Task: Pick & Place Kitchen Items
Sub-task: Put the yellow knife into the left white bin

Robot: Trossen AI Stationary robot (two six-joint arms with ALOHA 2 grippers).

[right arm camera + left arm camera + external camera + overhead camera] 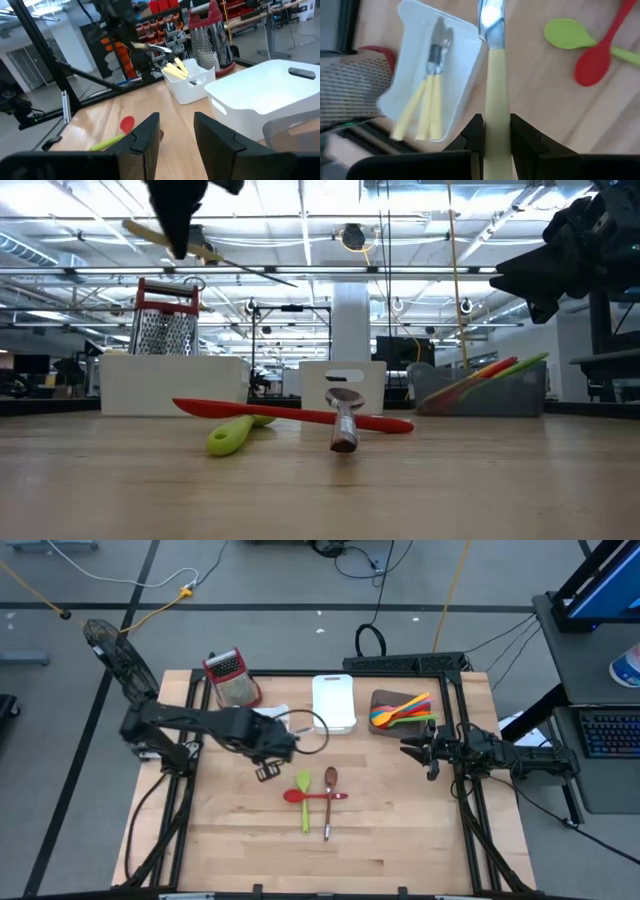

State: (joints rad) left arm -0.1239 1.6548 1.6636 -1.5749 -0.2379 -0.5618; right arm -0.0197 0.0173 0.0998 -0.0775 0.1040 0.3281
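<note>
A cream-handled knife (496,80) is pinched by its handle between the left gripper's (496,131) fingers, its long axis running straight ahead of them, held above the table. To the left of the knife lies the small white tray (437,75) with matching cutlery. The right gripper (176,131) is seen waiting, spread, empty.

Cream-handled knife (495,75), green spoon (304,798), red spoon (315,796).

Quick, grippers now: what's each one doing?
Left gripper: shut on the cream-handled knife, raised above the table.
Right gripper: open, holding nothing.
</note>
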